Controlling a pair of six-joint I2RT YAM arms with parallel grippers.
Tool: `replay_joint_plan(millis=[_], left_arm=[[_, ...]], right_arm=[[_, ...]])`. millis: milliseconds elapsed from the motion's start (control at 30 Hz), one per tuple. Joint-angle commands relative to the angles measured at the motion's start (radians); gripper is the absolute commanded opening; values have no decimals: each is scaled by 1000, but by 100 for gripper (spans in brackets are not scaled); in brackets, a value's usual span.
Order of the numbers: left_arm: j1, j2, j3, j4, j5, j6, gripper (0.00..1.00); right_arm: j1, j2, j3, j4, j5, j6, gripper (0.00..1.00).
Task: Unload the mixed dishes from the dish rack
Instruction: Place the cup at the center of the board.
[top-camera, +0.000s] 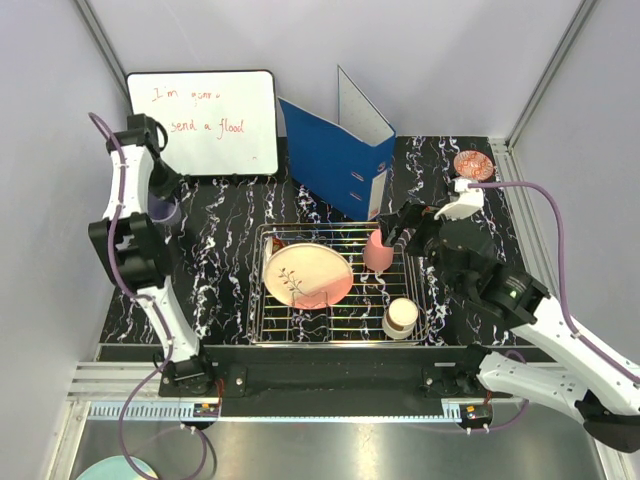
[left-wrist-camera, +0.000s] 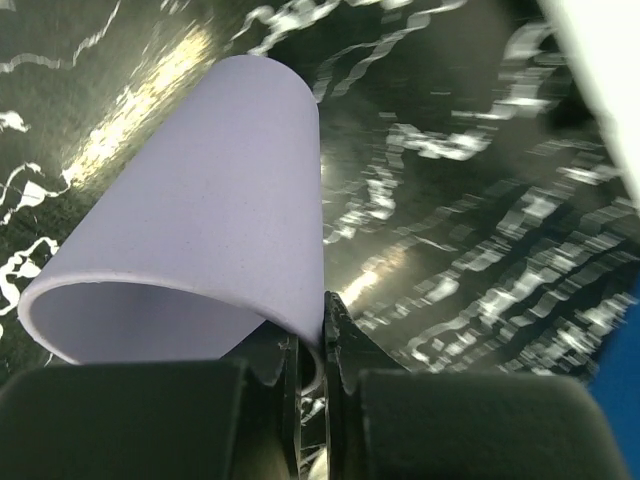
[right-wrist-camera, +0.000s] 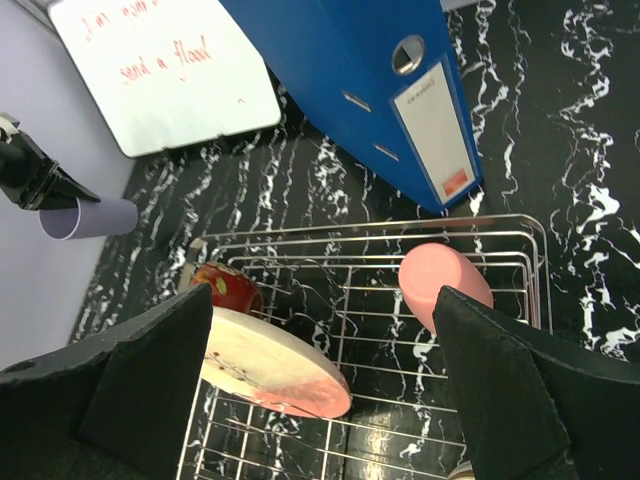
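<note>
Pink cup in dish rack, axis approx. vertical, just ahead of wide-open, empty R fingers; R arm nearer. L fingers pinched on lavender cup wall.

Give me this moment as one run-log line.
left gripper: shut on lavender cup | right gripper: open near pink cup | dish rack: holds plate, pink cup, cream-brown cup, red bowl
</note>
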Motion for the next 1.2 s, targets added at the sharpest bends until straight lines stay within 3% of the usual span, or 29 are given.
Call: replay_joint_plan(millis=[0, 367, 500, 767, 900, 1167], left_arm=[[13, 63, -14, -35, 41, -10, 0], [14, 141, 32, -39, 26, 8, 0], [14, 120, 50, -39, 29, 28, 12], [17, 40, 113, -44, 11, 47, 48], [16, 17, 121, -42, 31, 44, 56], [-12, -117, 178, -59, 3, 45, 59]], right_arm=[[2, 19, 20, -9, 40, 8, 100], [2, 84, 28, -7, 33, -10, 100], [3, 88, 29, -4, 37, -19, 100], [2, 87, 26, 3, 17, -10, 100], [3, 82, 22, 3, 17, -10, 100], [0, 107, 40, -1, 57, -84, 100]])
